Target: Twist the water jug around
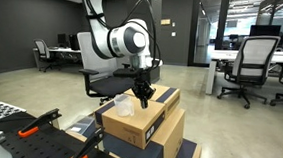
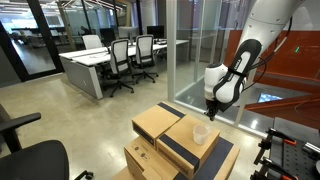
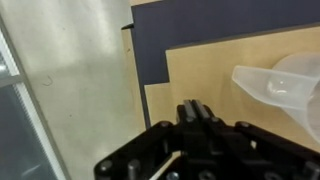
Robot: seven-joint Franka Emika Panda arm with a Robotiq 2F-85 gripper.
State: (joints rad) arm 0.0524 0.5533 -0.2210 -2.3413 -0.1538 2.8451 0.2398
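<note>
Jug (image 3: pixel 285 80): upright on top box (image 1: pixel 146 126), at right in wrist view.
Gripper (image 1: pixel 141 92): just beside Jug, not touching; fingers together, empty.

Open office: polished concrete floor (image 2: pixel 60 115), white desks (image 2: pixel 85 68), black chairs (image 2: pixel 121 62), glass partitions (image 2: pixel 190 50).

Legible text, labels, brands, numbers, signs: none. Jug plain-faced; boxes bear printed marks and label patches, unreadable at this size; elsewhere too small or blurred for any lettering to be made out.
</note>
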